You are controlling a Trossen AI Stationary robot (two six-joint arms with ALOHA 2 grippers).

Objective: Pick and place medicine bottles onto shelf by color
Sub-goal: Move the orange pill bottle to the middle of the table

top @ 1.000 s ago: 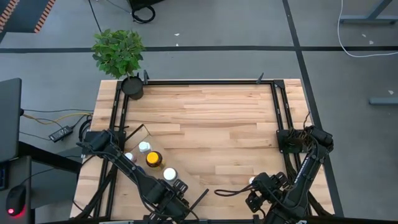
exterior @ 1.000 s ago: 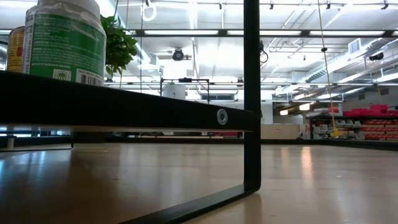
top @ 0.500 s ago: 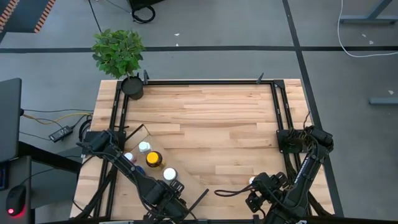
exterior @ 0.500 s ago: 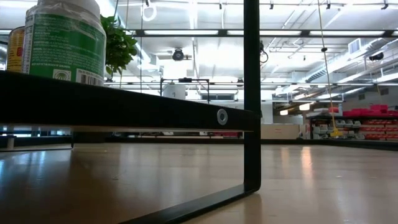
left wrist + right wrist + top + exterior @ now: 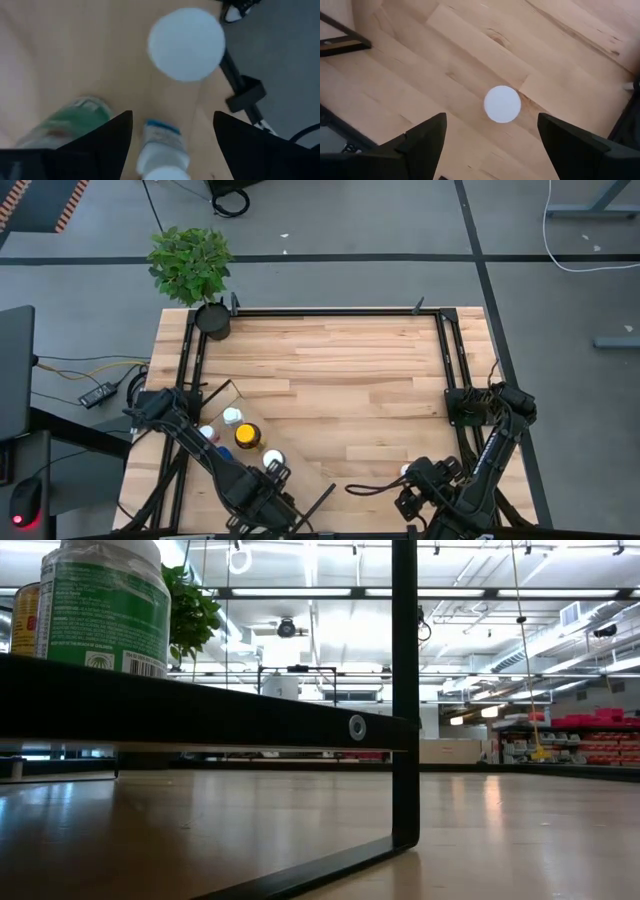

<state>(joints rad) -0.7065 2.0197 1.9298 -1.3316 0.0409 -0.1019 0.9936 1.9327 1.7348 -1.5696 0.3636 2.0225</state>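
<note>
Standing on the pale plywood shelf board (image 5: 232, 395) at the table's left near edge: small round white-capped medicine bottles (image 5: 232, 416), with a larger dark amber bottle with yellow cap (image 5: 246, 436) among them. Left gripper (image 5: 268, 498) poised directly above the shelf's near end, fingers (image 5: 107, 145) spread wide, nothing between them; white cap (image 5: 186, 44) and green-labelled bottle (image 5: 75, 120) blurred below. Right gripper (image 5: 415, 498) low at the near right edge, partly cut off, spread wide, empty, over a lone white-capped bottle (image 5: 502, 104). Shelf underside only in the low view; green-labelled bottle's top cropped.

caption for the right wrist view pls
Open right claw hovering over a white-capped bottle standing on the wooden tabletop.
</note>
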